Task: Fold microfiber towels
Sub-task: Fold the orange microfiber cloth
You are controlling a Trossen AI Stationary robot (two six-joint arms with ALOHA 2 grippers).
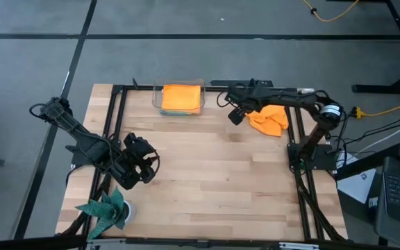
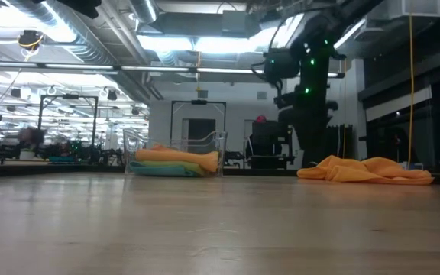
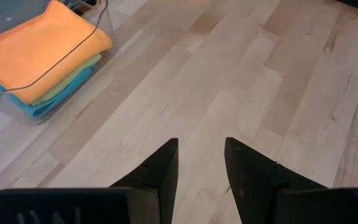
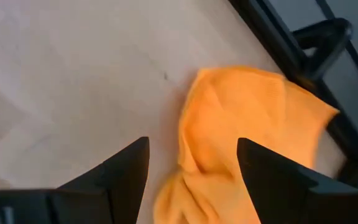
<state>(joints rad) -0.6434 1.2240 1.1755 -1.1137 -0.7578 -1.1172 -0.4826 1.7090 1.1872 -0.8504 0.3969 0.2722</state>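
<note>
While my right gripper (image 4: pixel 191 165) hovered with fingers spread, empty | crumpled bright orange plush towel (image 4: pixel 253 130) lay just ahead, beneath them | left gripper (image 3: pixel 201 165), parted and empty, sat well apart, so right was nearer.

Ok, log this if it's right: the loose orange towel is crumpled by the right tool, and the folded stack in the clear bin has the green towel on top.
Not quite: an orange towel tops the stack in the clear bin, with green and blue beneath, as the left wrist view shows. The loose orange towel does lie crumpled by the right tool.
</note>
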